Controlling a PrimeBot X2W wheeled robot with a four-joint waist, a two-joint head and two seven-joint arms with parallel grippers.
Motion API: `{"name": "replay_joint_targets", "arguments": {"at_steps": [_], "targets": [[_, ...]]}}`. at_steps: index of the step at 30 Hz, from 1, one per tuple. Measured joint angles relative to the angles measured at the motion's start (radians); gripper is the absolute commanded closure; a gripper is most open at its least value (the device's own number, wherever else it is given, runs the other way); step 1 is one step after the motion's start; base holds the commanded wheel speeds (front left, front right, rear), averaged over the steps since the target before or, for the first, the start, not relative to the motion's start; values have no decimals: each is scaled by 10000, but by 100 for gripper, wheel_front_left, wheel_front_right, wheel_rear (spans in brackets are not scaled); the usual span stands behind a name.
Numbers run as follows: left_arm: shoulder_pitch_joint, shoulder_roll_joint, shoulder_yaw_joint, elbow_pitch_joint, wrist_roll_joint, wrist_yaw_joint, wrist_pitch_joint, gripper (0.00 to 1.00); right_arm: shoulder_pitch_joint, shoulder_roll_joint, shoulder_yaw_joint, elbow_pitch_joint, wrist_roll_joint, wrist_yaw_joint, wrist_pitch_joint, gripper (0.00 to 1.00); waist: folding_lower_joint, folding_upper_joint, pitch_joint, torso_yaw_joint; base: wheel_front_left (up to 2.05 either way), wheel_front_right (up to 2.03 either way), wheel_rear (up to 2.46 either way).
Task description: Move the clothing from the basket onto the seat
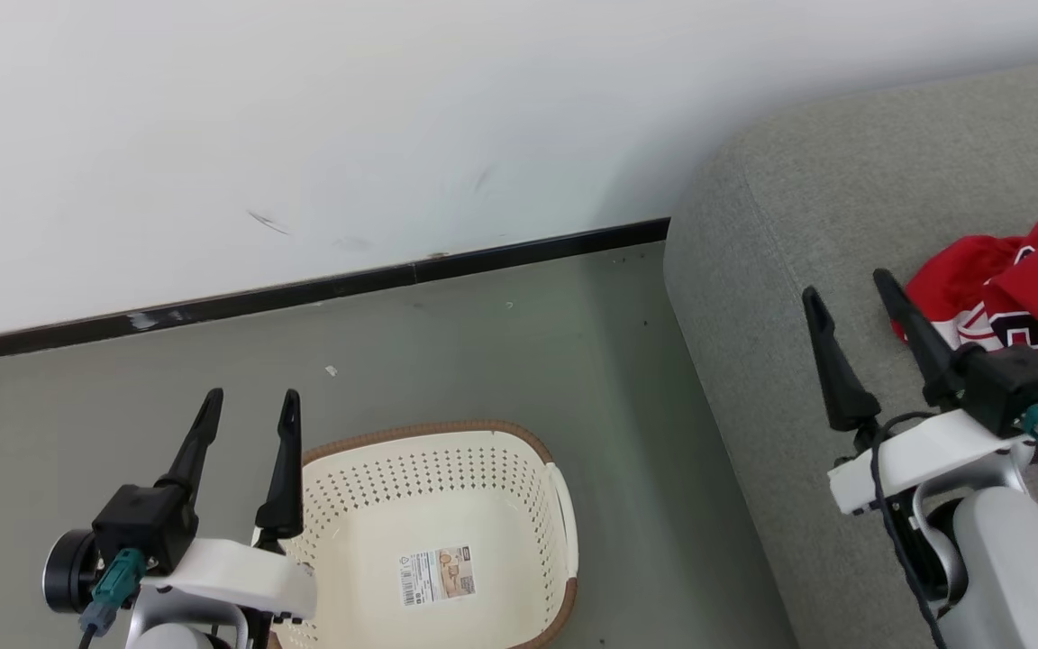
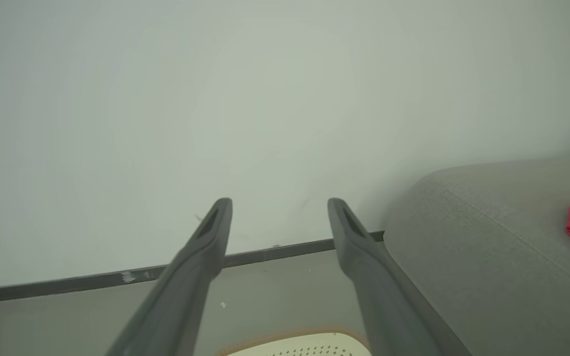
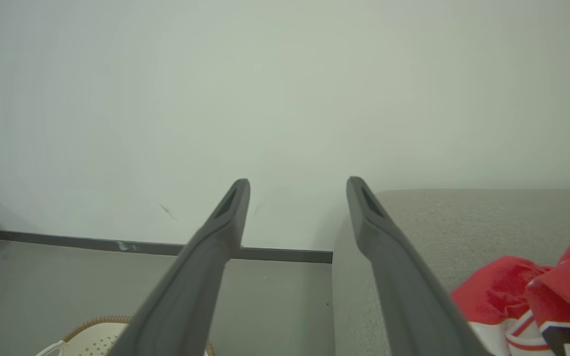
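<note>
While both hands hang free, the red, white-trimmed sports clothing (image 1: 1037, 270) lies on the big grey fabric-upholstered seat (image 1: 807, 180), at the right edge of the head view. It's a crumpled heap running off frame to the right, so no clear long axis or pointing direction; dark white-edged lettering faces up on the near folds. The oval cream-white perforated plastic basket (image 1: 420, 469) with a brown woven-look rim stands upright on the grey floor (image 1: 501, 342), mouth up, left of the seat's side with a strip of floor between them. Its near end is cut by the frame, so I can't call its long axis; one side handle faces the seat. A printed paper label (image 1: 437, 575) sits on its inner bottom. Left hand (image 1: 253, 394): two dark fingers spread apart, nothing between them, by the basket's left rim, tips pointing at the white wall (image 1: 303, 135) and black baseboard (image 1: 303, 290). Right hand (image 1: 846, 283): fingers likewise spread, gripping nothing, over the seat just left of the clothing, tips toward the wall, tilted slightly left. In the head view its right finger overlaps the edge of the red cloth; contact can't be told. The right wrist view puts the clothing lower right of the fingers, outside the gap.
</note>
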Motion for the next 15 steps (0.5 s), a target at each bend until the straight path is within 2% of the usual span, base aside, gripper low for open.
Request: {"name": "replay_joint_targets", "arguments": {"at_steps": [7, 15], "targets": [[467, 0, 439, 228, -104, 324, -151, 0, 520, 207, 0, -261, -458, 0, 0, 0, 0, 0, -374, 402, 0, 0, 0], [706, 54, 698, 460, -265, 412, -201, 0, 1243, 299, -36, -495, -830, 0, 0, 0, 0, 0, -787, 724, 0, 0, 0]]}}
